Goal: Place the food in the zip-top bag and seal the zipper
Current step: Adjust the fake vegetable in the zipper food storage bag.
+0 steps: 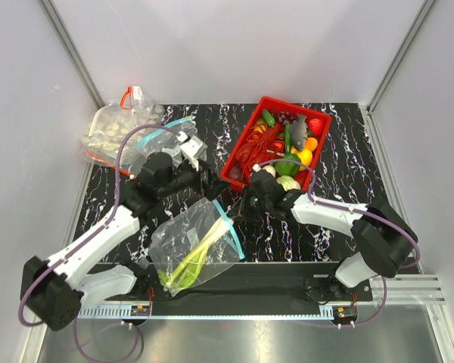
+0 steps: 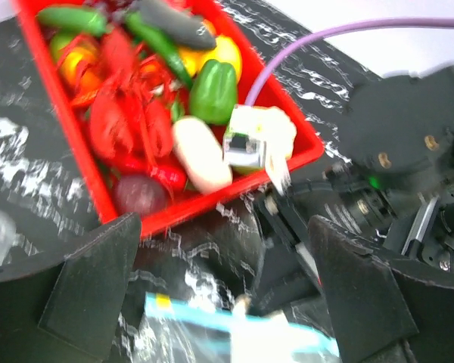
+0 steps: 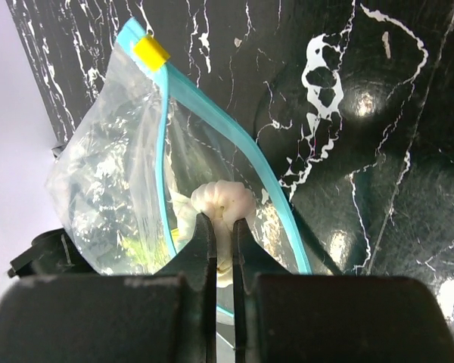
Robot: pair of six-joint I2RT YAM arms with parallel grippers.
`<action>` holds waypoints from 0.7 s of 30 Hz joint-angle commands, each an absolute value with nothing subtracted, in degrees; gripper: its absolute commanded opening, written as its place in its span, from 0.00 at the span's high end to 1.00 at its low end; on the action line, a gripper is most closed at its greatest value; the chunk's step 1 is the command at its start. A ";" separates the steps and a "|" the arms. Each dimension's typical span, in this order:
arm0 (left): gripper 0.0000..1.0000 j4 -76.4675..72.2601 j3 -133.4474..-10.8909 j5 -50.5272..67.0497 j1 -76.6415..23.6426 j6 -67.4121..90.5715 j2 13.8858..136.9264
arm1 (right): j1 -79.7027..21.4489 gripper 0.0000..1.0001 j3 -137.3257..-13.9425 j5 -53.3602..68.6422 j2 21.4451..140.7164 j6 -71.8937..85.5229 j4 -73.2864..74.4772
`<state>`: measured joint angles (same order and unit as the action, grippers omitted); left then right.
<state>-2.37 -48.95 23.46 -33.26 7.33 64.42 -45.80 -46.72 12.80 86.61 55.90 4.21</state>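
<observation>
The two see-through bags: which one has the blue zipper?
The near bag, the one with yellow-green food inside; its blue zipper runs along the mouth. The far-left bag has a red strip instead.

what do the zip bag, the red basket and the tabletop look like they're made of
Zip-top bag: thin clear plastic film, glossy and crinkled, with a teal plastic zipper strip. Red basket: rigid moulded plastic with shiny walls. Table: black stone-look top with white veins and mirror-like glare; real marble or printed laminate, cannot tell.
</observation>
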 commanded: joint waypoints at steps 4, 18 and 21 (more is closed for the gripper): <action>0.01 9.30 -39.73 12.31 -33.75 14.49 53.19 | -46.32 0.98 -50.35 11.16 90.61 52.38 4.04; 0.01 4.31 -26.90 14.76 -35.86 16.43 53.08 | -45.09 0.94 -58.36 11.95 96.85 48.43 7.48; 0.01 2.90 -26.11 14.77 -36.56 15.74 55.10 | -44.74 0.92 -58.80 12.66 97.73 48.25 7.03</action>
